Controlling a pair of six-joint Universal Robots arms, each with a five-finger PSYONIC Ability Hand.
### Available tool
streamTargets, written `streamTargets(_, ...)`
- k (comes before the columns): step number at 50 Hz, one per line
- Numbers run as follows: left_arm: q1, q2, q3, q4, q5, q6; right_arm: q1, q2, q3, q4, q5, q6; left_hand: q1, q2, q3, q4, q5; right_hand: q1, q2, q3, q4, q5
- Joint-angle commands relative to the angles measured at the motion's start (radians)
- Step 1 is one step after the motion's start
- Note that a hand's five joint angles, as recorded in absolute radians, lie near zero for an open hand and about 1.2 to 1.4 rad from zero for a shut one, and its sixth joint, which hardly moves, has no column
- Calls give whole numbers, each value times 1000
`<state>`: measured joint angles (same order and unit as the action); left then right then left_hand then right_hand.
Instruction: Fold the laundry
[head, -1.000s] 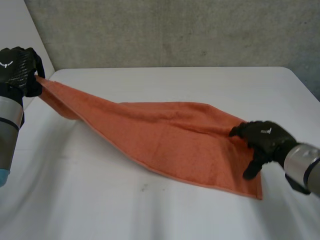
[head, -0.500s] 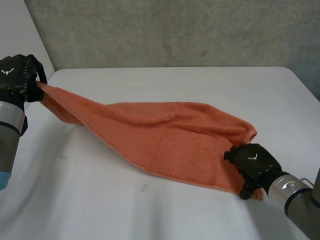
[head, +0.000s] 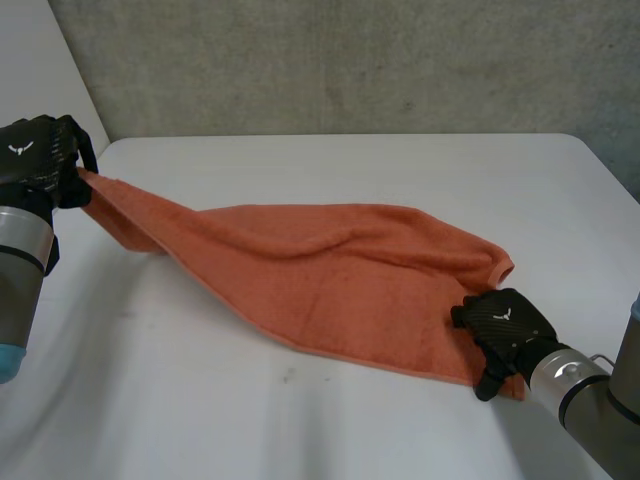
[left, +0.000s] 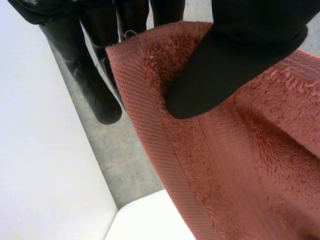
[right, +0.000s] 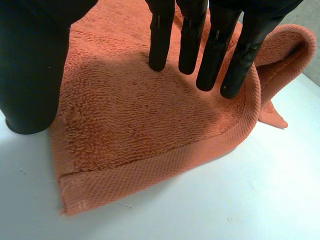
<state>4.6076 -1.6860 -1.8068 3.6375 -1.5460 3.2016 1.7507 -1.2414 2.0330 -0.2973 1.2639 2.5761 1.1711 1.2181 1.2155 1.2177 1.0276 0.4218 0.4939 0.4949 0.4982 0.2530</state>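
One towel (head: 340, 280) is lying slantwise across the white table (head: 200, 410), and two hands are working on it, one at each end.

The left hand (head: 40, 160) is holding one corner of the towel up off the table, near the table's far left corner. In the left wrist view its thumb (left: 225, 65) is pressing the terry cloth against the fingers (left: 92, 85) behind it, so this hand is clamped on the towel. The thumb is hiding part of that corner. From there the cloth is running down in a taut ridge to the table, where the rest is lying mostly flat, with soft folds along its far edge.

The right hand (head: 505, 325) is sitting on the near right corner and covering part of it. In the right wrist view its fingers are reaching out straight and slightly spread over the cloth. Its thumb is standing well apart from them, beside the towel's edge. The fingertips are probably touching the pile, though the view is leaving that contact unsure.

Just past those fingertips the towel's end is curling over on itself in a small roll (right: 272, 60). A grey wall (head: 350, 60) is standing behind the table.
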Motion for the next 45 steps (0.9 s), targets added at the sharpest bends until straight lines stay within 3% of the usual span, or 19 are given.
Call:
streamTargets(1, 0, 0, 0, 0, 0, 0, 0, 11, -13, -23, 9, -11, 225, 178, 181, 179, 194, 195, 122, 121, 118, 189)
streamTargets(24, -6, 0, 0, 0, 0, 0, 0, 30, -83, -25, 15, -16, 225, 178, 181, 179, 194, 256, 184, 183, 180, 251)
streamTargets(30, -6, 0, 0, 0, 0, 1, -2, 27, -105, -26, 17, -16, 225, 178, 181, 179, 194, 614, 542, 541, 538, 609)
streamTargets(32, -6, 0, 0, 0, 0, 1, 0, 22, -111, -32, 20, -16, 225, 178, 181, 179, 194, 924, 852, 851, 847, 918)
streamTargets(37, 4, 0, 0, 0, 0, 1, -2, -12, -111, -39, 28, -16, 225, 178, 181, 179, 194, 974, 902, 901, 898, 969)
streamTargets(45, -1, 29, -8, -71, -2, 11, -17, -208, -138, 1, 51, -2, 225, 178, 181, 179, 194, 974, 902, 901, 898, 969)
